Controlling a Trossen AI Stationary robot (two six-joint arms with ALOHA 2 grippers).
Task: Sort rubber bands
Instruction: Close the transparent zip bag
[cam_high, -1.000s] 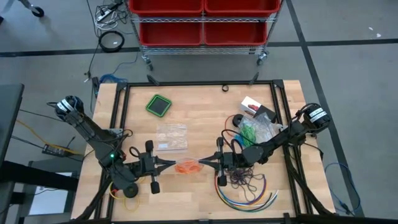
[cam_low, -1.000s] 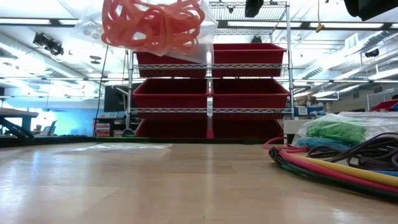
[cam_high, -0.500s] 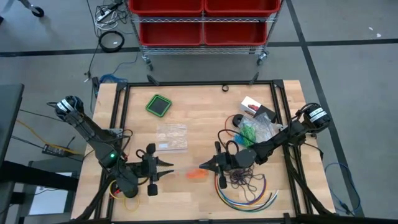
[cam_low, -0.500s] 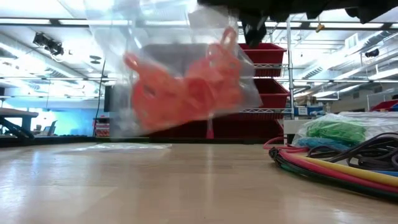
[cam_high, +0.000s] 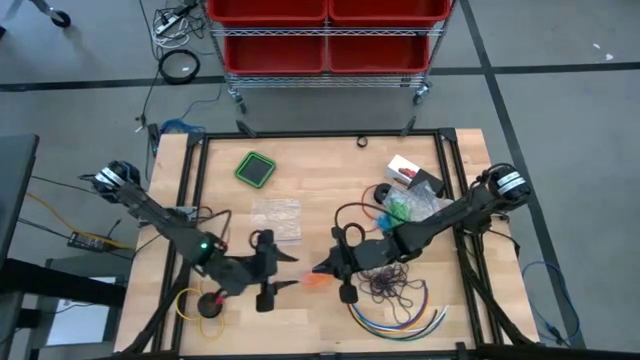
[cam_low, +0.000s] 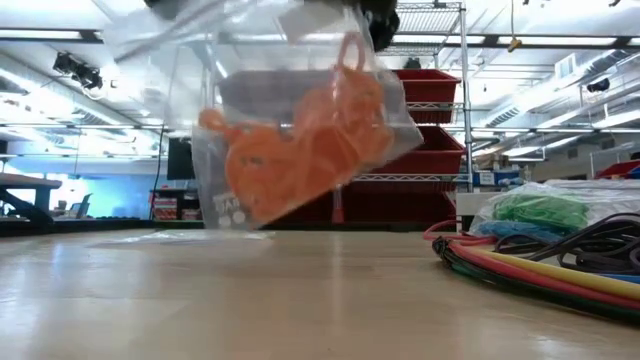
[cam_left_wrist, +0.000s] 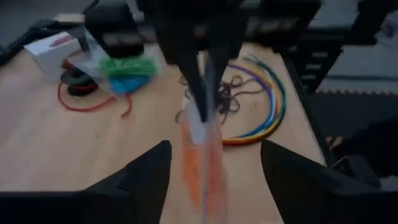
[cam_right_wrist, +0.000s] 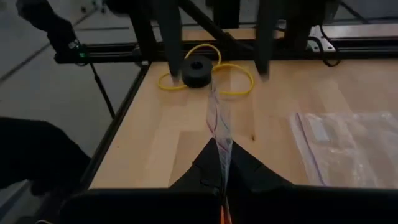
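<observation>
Fingers of the right gripper (cam_high: 320, 269) are pinched tight on the top edge of a clear plastic bag (cam_low: 290, 120), which hangs from them above the table (cam_high: 310, 200). Inside it sits a bunch of orange rubber bands (cam_low: 300, 150), thin tangled loops bulging the soft film. The left gripper (cam_high: 285, 270) stands just beside the bag with its fingers spread wide, gripping nothing.

The overhead view shows only a small orange smear at the bag, between the two grippers. The table-level view alone shows the bag clear of the wood, with a printed patch near its lower corner. The left wrist view looks along the bag edge-on, a narrow orange strip (cam_left_wrist: 202, 162) under the other arm's closed fingers. The right wrist view shows the bag's thin edge (cam_right_wrist: 219, 124) running away from its own closed fingers, towards a yellow ring (cam_right_wrist: 205, 76) with a black disc.

Beyond the bag from the left gripper lie dark rubber bands (cam_high: 392, 288) in a loose scribble, curved coloured cables (cam_high: 400, 318), and another clear bag holding green rubber bands (cam_high: 402, 212) and blue ones. Farther back from the bag, an empty flat bag (cam_high: 275, 220) and a green square pad (cam_high: 256, 168) lie on bare wood. The table's black frame rail (cam_high: 320, 135) bounds the open middle.
</observation>
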